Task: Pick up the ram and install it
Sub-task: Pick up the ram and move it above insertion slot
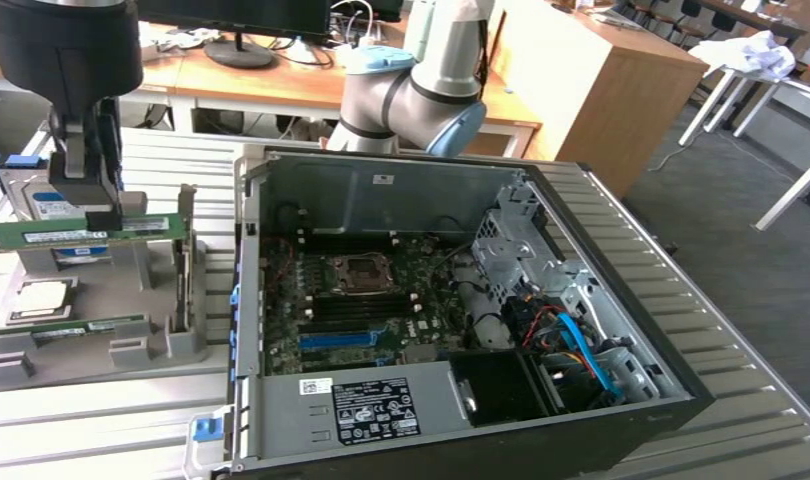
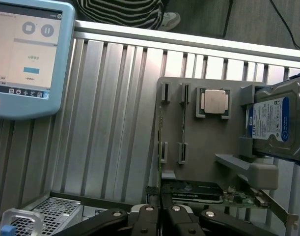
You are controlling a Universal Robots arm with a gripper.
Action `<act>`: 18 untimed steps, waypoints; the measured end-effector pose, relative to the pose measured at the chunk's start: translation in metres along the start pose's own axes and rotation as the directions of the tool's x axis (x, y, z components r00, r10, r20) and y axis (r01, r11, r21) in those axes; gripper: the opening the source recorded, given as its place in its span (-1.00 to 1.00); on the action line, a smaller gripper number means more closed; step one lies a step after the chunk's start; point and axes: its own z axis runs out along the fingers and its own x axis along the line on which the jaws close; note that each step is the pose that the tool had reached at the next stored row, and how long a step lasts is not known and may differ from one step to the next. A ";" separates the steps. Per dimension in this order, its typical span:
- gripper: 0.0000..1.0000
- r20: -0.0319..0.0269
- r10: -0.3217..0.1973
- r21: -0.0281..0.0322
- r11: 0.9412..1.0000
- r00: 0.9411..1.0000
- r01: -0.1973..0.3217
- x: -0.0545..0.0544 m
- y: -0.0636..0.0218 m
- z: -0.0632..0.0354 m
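Observation:
The ram (image 1: 85,235), a long green stick with a white sticker, hangs level above the grey parts holder (image 1: 138,350) at the exterior view's left. My gripper (image 1: 88,220) is shut on its upper edge. In the wrist view the ram (image 2: 160,147) appears edge-on as a thin line running out from between the gripper (image 2: 160,214) fingers, over the holder's empty slot. The open computer case (image 1: 252,300) lies to the exterior view's right, with the motherboard (image 1: 365,300) and its memory slots (image 1: 358,312) exposed.
The holder also carries a second green stick (image 1: 78,328), a square silver processor (image 2: 213,102), a hard drive (image 2: 275,123) and an upright expansion card (image 1: 185,260). A teach pendant (image 2: 27,59) lies on the ribbed table. A person's striped garment (image 2: 120,12) is at the table edge.

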 end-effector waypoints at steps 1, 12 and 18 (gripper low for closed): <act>-0.75 0.000 0.000 0.000 1.000 1.000 0.000 0.000 -0.0005 -0.0001; -0.75 -0.001 0.000 0.000 1.000 1.000 0.000 0.001 -0.0071 -0.0003; -0.75 -0.002 0.000 0.000 1.000 1.000 0.000 0.001 -0.0118 -0.0006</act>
